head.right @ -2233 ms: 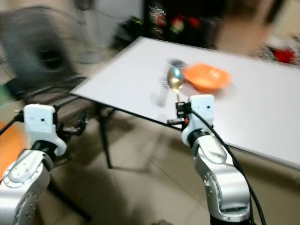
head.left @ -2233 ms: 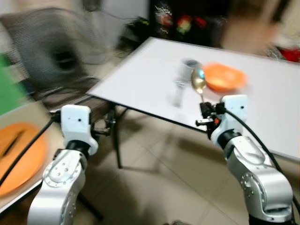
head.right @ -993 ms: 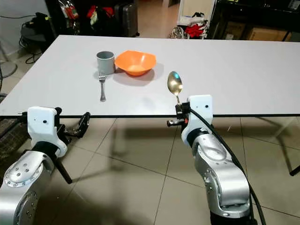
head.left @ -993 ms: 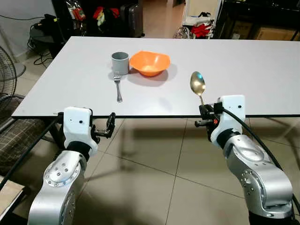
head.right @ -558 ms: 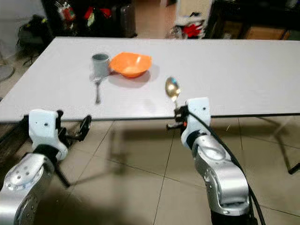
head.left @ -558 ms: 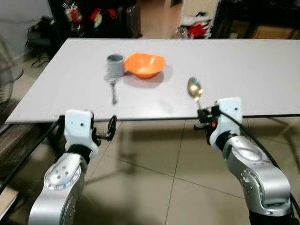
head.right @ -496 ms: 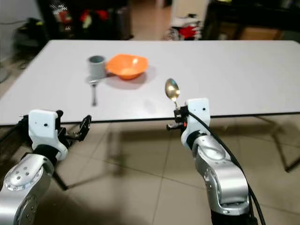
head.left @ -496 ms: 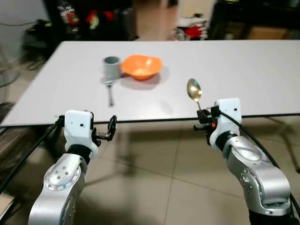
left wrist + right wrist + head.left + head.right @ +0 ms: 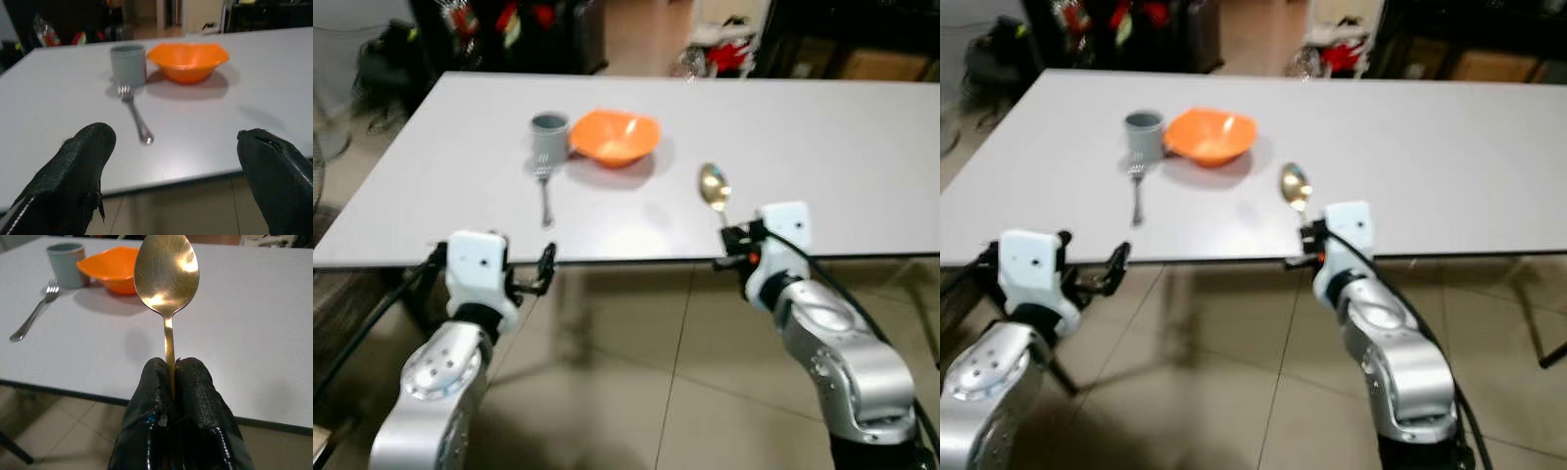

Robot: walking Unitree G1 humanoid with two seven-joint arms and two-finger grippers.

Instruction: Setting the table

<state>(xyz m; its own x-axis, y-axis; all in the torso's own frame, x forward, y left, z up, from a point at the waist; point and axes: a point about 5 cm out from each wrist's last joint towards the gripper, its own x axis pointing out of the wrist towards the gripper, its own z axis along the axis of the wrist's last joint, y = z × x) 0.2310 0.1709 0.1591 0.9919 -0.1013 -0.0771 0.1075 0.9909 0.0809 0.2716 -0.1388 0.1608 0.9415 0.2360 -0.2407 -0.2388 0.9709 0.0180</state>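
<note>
Nearest, down at the near edge of the white table (image 9: 822, 147), both arms raised side by side over a tiled floor (image 9: 636, 392). Left gripper (image 9: 181, 161) spread wide, fingers (image 9: 78, 166) well apart and holding nothing, just short of the table edge and aimed toward the fork. Right gripper (image 9: 172, 382) pinched tight on the thin handle of a gold spoon (image 9: 166, 274), bowl of the spoon upright and tilted slightly away, poised just at the table's near edge, right of the place setting.

Farther in, on the tabletop: a silver fork (image 9: 545, 196) lying flat, tines toward the far side, handle toward the robot. Just beyond the tines, a small grey cup (image 9: 549, 135), standing upright. Immediately right of the cup, nearly touching it, an orange bowl (image 9: 615, 137) with a wavy rim, casting a soft shadow on the table. Spoon well apart from bowl and fork, to their right.

Beyond the table, dim clutter: dark bags and red items (image 9: 734, 54) on the floor, dark furniture. No readable writing, brand or label anywhere on cup, bowl, cutlery or arms; head views slightly blurred.
</note>
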